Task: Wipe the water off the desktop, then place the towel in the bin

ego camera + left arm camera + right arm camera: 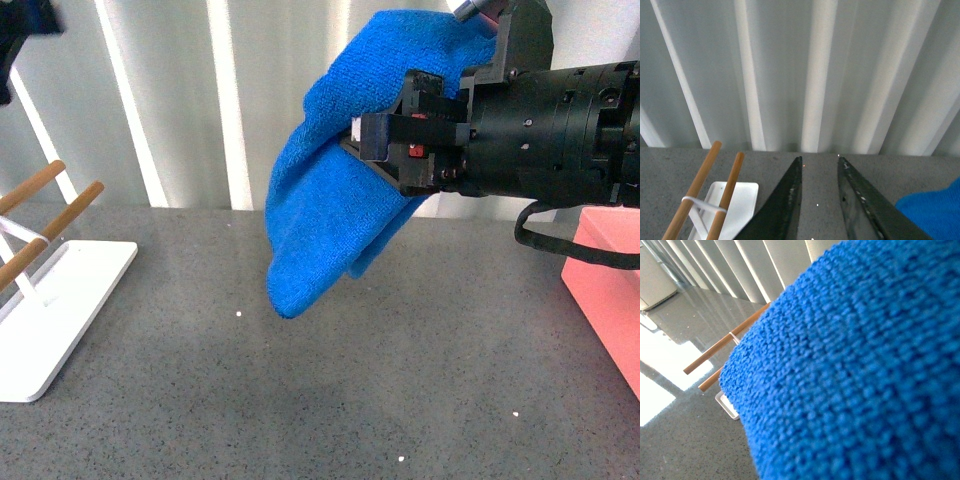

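Observation:
The bright blue towel [335, 190] hangs in the air above the speckled grey desktop [320, 380], held by my right gripper [372, 140], which is shut on the towel and reaches in from the right. Its lower corner dangles well clear of the surface. In the right wrist view the towel [860, 370] fills most of the picture and hides the jaws. A salmon-pink bin [610, 290] shows at the right edge, below the right arm. My left gripper [819, 161] is open above the desktop [920, 172], nothing between its fingers, with a bit of towel [935, 212] to one side.
A white rack base [55, 310] with wooden rods [60, 215] stands at the left of the desktop; the rods [715, 190] and base also show in the left wrist view. White and grey slatted panels [200, 90] rise behind the desktop. Small bright specks [401, 459] dot the surface.

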